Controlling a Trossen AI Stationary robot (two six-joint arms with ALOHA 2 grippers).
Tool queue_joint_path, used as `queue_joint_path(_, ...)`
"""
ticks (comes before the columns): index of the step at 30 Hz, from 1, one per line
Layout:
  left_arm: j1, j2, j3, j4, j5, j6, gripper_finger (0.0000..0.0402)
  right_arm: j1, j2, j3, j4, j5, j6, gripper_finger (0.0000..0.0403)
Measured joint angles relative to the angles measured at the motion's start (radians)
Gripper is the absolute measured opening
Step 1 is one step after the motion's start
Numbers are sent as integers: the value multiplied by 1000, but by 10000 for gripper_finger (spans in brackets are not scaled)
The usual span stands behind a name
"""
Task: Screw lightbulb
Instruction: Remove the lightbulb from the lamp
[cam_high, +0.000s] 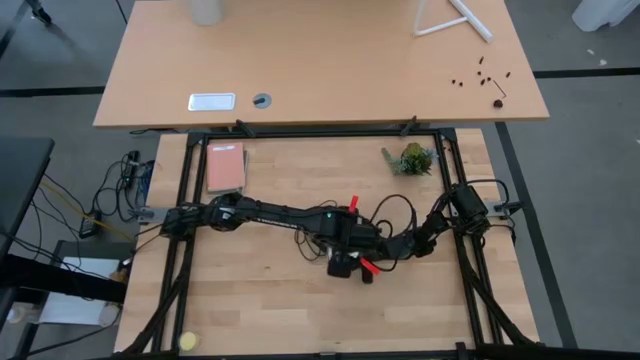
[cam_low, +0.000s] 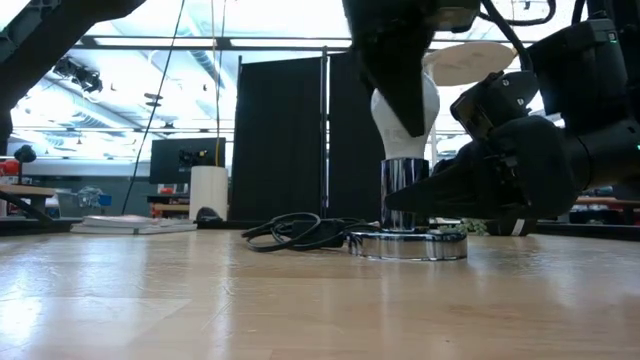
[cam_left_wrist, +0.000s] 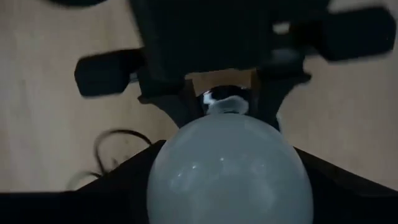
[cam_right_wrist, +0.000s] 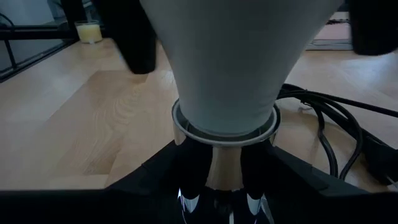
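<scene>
One lightbulb (cam_low: 405, 115) stands upright in the one chrome socket (cam_low: 405, 195) near table center, left gripper (cam_low: 398, 75) clamped on its glass from 12 o'clock, right gripper (cam_low: 440, 195) pinching the socket from 3 o'clock.

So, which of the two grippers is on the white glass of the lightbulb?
The left gripper, coming down from above onto the lightbulb. The right gripper grips lower, at the shiny socket.
</scene>
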Motion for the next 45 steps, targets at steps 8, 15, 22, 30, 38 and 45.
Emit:
queue_joint_path(8, 0, 0, 0, 1, 11, -514, 270, 1, 0, -1, 1, -9, 6, 197)
queue_joint_path(15, -2, 0, 0, 1, 6, -609, 280, 1, 0, -1, 1, -14, 6, 197)
queue_joint_path(22, -2, 0, 0, -4, 13, -348, 318, 0, 0, 0, 1, -14, 6, 197)
queue_joint_path(30, 2, 0, 0, -4, 3, 110, 343, -1, 0, 0, 0, -14, 8, 197)
queue_joint_path(38, -5, 0, 0, -18, -76, 565, 338, -1, 0, 0, -1, -14, 8, 197)
queue_joint_path(45, -6, 0, 0, -44, -69, 623, 297, -1, 0, 0, -2, -14, 6, 197)
